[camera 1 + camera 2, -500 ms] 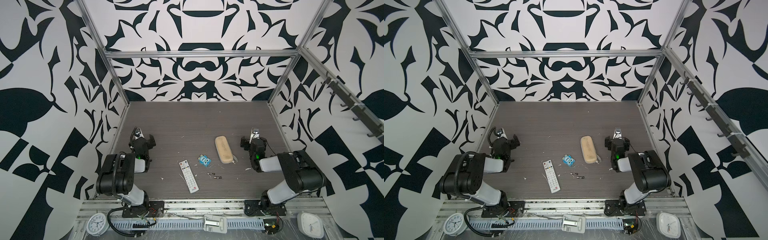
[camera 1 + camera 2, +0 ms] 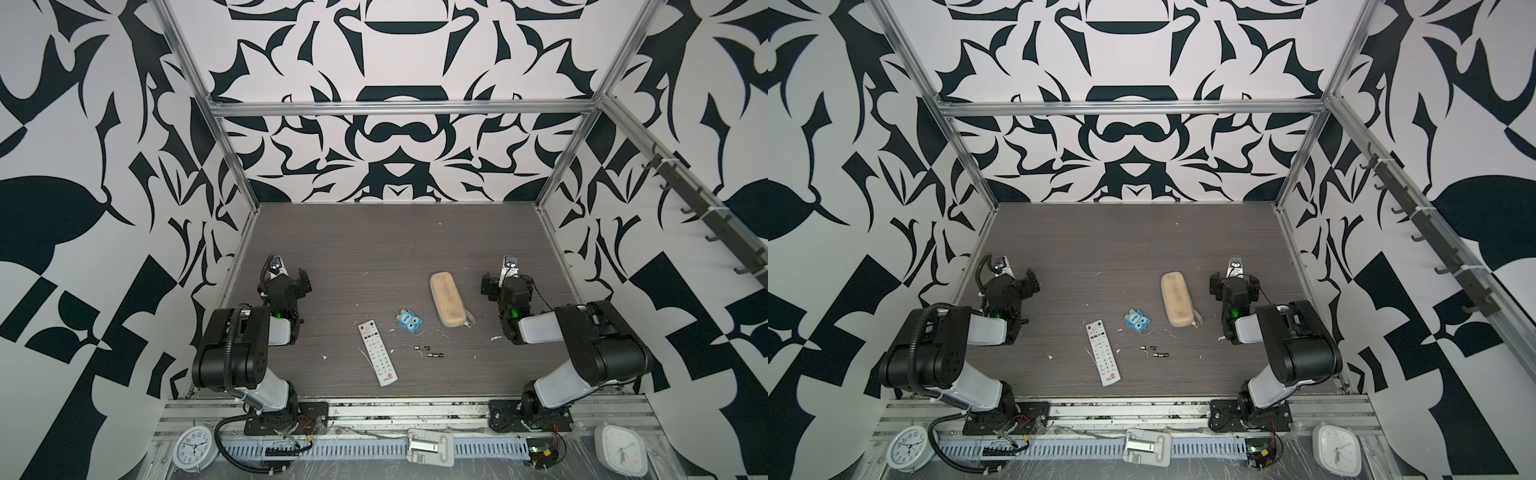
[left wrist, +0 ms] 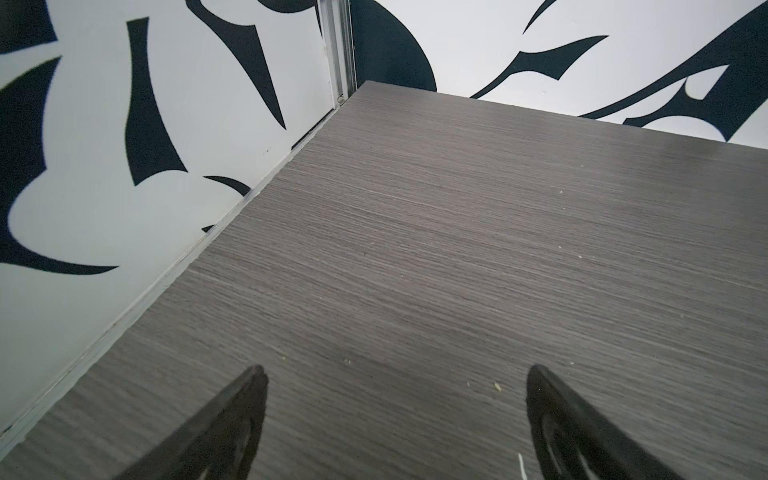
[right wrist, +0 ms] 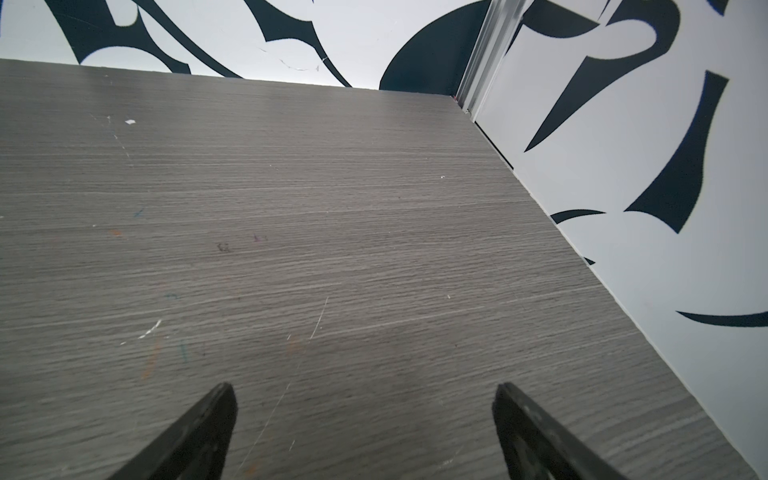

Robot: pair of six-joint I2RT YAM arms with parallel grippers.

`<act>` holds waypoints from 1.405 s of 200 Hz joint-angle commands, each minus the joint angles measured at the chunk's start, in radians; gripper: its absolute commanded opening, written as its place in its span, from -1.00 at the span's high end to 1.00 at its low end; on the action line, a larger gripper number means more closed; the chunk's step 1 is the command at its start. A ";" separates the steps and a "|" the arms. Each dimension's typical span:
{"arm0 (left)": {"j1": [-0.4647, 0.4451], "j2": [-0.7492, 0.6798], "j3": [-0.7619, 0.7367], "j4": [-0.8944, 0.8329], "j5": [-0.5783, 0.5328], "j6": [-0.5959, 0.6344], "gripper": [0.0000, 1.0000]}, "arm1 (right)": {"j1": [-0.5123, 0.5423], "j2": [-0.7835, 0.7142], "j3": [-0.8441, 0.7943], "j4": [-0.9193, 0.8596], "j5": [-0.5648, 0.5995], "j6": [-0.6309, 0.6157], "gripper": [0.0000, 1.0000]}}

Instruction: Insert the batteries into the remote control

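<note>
The white remote control point(image 2: 377, 352) point(image 2: 1103, 352) lies button side up near the front middle of the table, red button at its far end. Just to its right, two small dark batteries point(image 2: 420, 348) point(image 2: 435, 355) point(image 2: 1147, 348) point(image 2: 1160, 355) lie loose on the wood. My left gripper point(image 2: 286, 278) point(image 2: 1011, 282) point(image 3: 397, 374) rests at the left side, open and empty, well away from the remote. My right gripper point(image 2: 508, 283) point(image 2: 1233, 282) point(image 4: 363, 392) rests at the right side, also open with only bare table between its fingers. Neither wrist view shows the remote or the batteries.
A small blue block with eyes point(image 2: 408, 321) point(image 2: 1137, 321) sits just behind the batteries, and a tan oblong case point(image 2: 447, 299) point(image 2: 1177, 298) lies to its right. White scraps point(image 2: 495, 337) dot the table. Patterned walls close in on three sides. Two clocks point(image 2: 194, 446) point(image 2: 620, 453) stand on the front rail.
</note>
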 commanded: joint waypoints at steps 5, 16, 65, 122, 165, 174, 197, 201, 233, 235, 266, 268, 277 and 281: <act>0.001 0.003 0.022 0.018 0.003 0.002 -0.98 | 0.000 -0.017 0.014 0.010 -0.001 -0.009 -1.00; 0.001 0.003 0.022 0.018 0.004 0.001 -0.98 | 0.000 -0.017 0.014 0.012 -0.001 -0.009 -1.00; 0.001 0.003 0.021 0.018 0.004 0.001 -0.98 | 0.000 -0.017 0.012 0.012 0.000 -0.008 -1.00; 0.001 0.001 0.021 0.018 0.004 0.002 -0.98 | 0.000 -0.016 0.012 0.013 0.001 -0.008 -1.00; 0.000 0.002 0.021 0.019 0.004 0.001 -0.98 | 0.000 -0.015 0.014 0.012 -0.003 -0.008 -1.00; 0.001 0.003 0.023 0.018 0.004 0.002 -0.98 | -0.003 -0.016 0.017 0.010 -0.016 -0.002 -1.00; 0.001 0.002 0.022 0.016 0.004 0.001 -0.98 | -0.011 -0.022 0.013 0.007 -0.028 0.001 -1.00; 0.001 0.002 0.023 0.016 0.003 0.001 -0.99 | -0.011 -0.024 0.012 0.020 -0.003 0.002 -1.00; -0.015 -0.157 0.095 -0.245 -0.043 -0.014 -0.98 | 0.004 -0.331 0.075 -0.315 -0.006 0.027 -1.00; -0.014 -0.175 0.112 -0.289 -0.044 -0.022 -0.99 | 0.004 -0.341 0.077 -0.324 -0.004 0.034 -1.00; -0.032 -0.388 0.343 -0.911 -0.065 -0.245 -0.98 | 0.010 -0.555 0.257 -0.829 -0.057 0.238 -1.00; -0.032 -0.395 0.360 -0.959 -0.060 -0.264 -0.98 | 0.010 -0.564 0.270 -0.861 -0.083 0.238 -1.00; -0.037 -0.417 0.438 -1.143 0.008 -0.323 -0.98 | 0.015 -0.586 0.325 -0.994 -0.162 0.248 -1.00; -0.042 -0.420 0.465 -1.206 0.046 -0.335 -0.99 | 0.023 -0.595 0.347 -1.049 -0.213 0.256 -1.00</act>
